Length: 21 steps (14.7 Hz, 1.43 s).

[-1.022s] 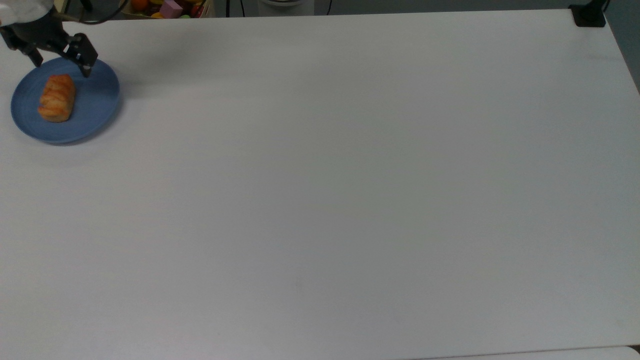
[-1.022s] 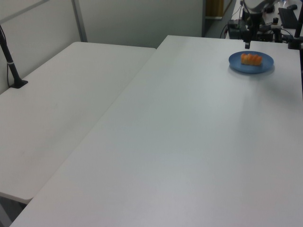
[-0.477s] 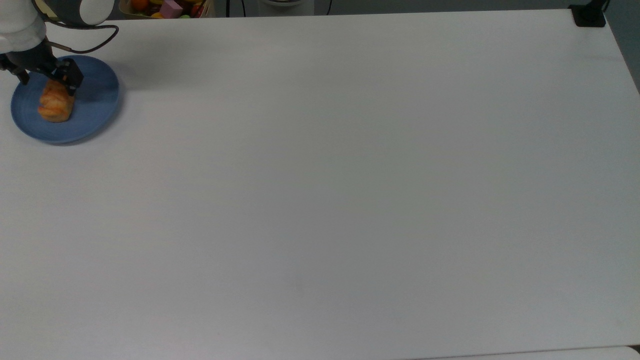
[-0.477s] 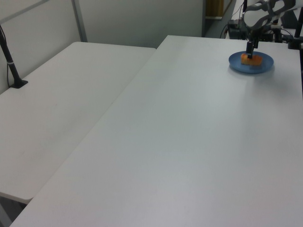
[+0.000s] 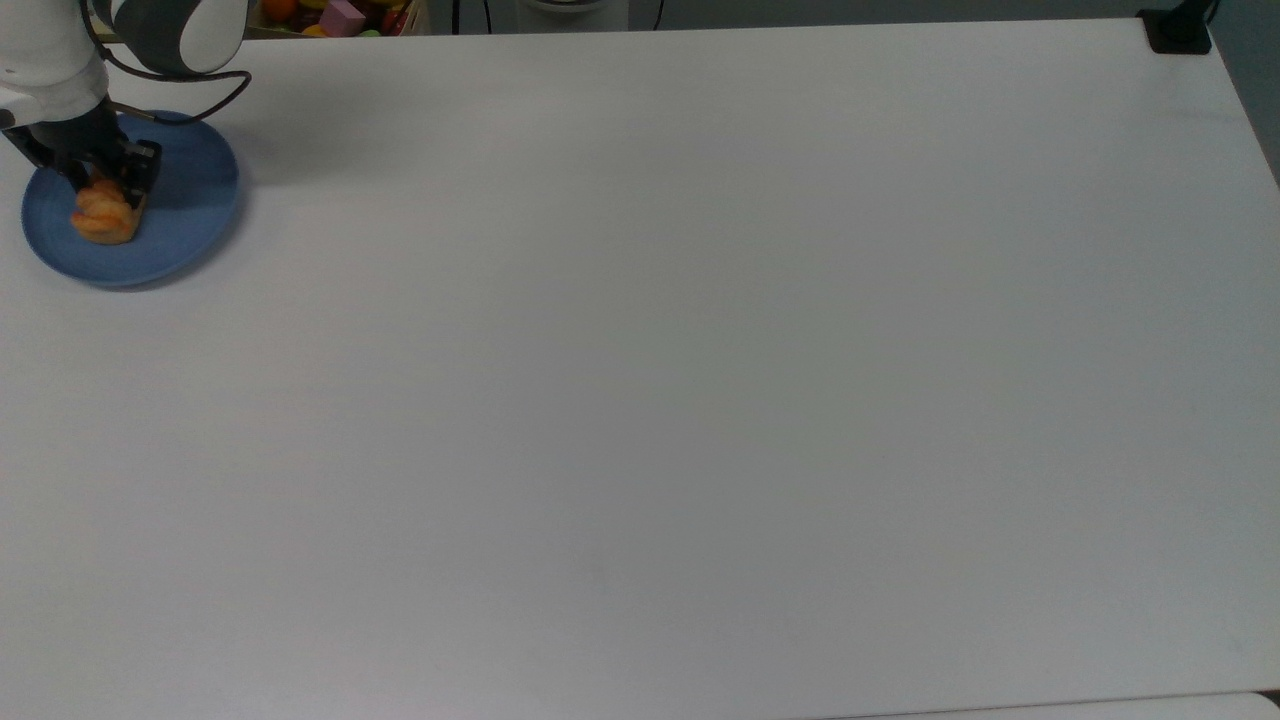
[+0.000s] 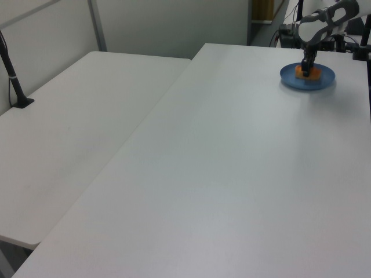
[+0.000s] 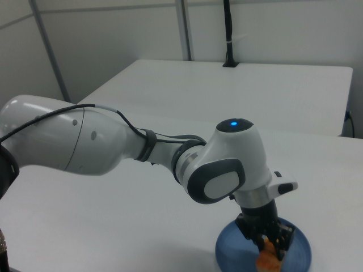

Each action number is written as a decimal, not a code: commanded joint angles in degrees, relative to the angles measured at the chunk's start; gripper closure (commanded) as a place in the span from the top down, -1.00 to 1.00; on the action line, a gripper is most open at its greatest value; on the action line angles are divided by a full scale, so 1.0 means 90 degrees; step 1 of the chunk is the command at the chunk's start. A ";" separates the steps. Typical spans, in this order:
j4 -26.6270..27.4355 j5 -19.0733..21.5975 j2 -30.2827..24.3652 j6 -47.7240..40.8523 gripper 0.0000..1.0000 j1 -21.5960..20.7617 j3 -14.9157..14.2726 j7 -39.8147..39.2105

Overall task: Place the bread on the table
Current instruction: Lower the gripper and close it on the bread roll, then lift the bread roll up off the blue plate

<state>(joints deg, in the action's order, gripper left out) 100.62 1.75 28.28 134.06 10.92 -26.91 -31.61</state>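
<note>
The bread (image 5: 102, 218), a small golden-orange roll, lies on a round blue plate (image 5: 190, 210) at the top view's far left on the white table (image 5: 640, 360). My gripper (image 5: 105, 185) is lowered onto the bread's far end, with a finger on each side pressing into it, shut on it. The bread still rests on the plate. In the left view the gripper (image 6: 306, 68) stands over the bread (image 6: 307, 73) on the plate (image 6: 326, 78) at the far right. In the right view the fingers (image 7: 282, 237) straddle the bread (image 7: 265, 260) on the plate (image 7: 298, 249).
A box of colourful toys (image 5: 335, 15) sits beyond the table's far edge. A black clamp (image 5: 1178, 30) occupies the top view's upper right corner. A second white table (image 6: 75, 116) adjoins in the left view. My white arm (image 7: 102, 141) spans the right view.
The gripper has come down from above the plate's far rim onto the bread, and its fingers have drawn in against the roll.
</note>
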 commanded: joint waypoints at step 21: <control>-0.1794 0.0235 -0.0984 -0.2649 -1.00 -0.0558 0.1183 0.1441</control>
<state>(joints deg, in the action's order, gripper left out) 86.18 2.84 20.18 112.31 7.38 -18.32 -22.57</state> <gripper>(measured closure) 0.899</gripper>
